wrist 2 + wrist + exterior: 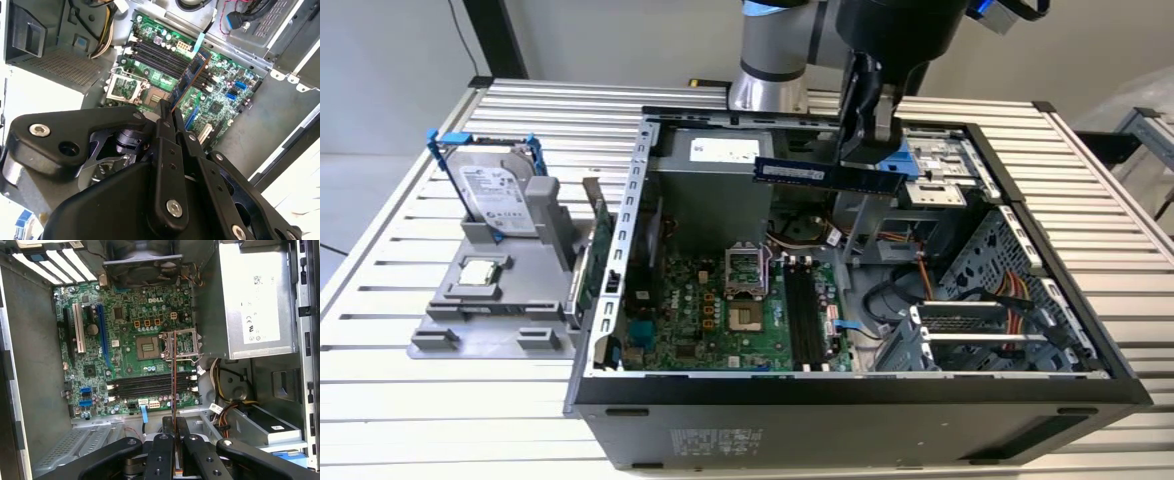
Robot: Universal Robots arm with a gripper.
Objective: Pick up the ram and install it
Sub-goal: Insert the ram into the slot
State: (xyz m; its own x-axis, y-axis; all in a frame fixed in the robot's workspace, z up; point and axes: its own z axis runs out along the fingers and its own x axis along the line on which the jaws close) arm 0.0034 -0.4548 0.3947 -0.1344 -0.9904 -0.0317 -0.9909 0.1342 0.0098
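Note:
The ram (827, 175) is a long dark stick held level in the air over the open computer case (854, 395). My gripper (867, 152) is shut on it near its middle. Both wrist views show the ram (192, 75) (174, 375) edge-on, sticking out from between the black fingers (161, 122) (165, 426). Below it lies the green motherboard (687, 320) with its long black memory slots (803, 310) (155, 55) (147, 385). The stick hangs well above the slots and touches nothing.
On the exterior view's left, a grey fixture (440, 340) holds a silver hard drive (494, 190) in a blue bracket and a small square processor chip (480, 270). Inside the case are the CPU socket (740, 270), a power supply (255, 300), cable bundles (1014, 300) and a drive cage (947, 165).

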